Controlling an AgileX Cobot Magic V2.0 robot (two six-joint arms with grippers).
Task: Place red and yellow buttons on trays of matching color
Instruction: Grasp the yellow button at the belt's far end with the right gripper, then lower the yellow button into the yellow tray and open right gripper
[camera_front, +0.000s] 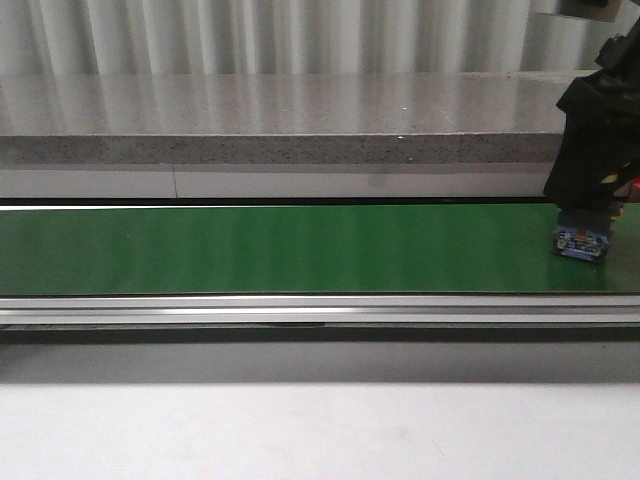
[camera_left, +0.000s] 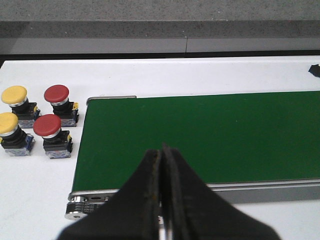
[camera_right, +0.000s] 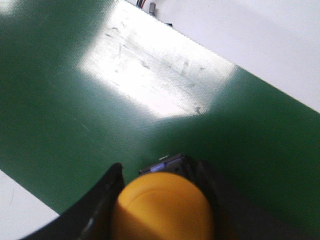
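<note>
Your right end effector (camera_right: 160, 200) clenched on yellow button (camera_right: 162, 207), button base touching green belt (camera_front: 300, 248) at its right end. Your left end effector (camera_left: 162, 165) clamped together, grasping nothing, above belt's near edge. Beyond it on white worktop (camera_left: 200, 75): two yellow buttons (camera_left: 14, 95), two red buttons (camera_left: 56, 93), just beside belt's end.

The green belt (camera_front: 300, 248) looks matt and finely textured, its side rail (camera_front: 300, 305) brushed metal, the yellow button (camera_right: 162, 207) smooth plastic.
</note>
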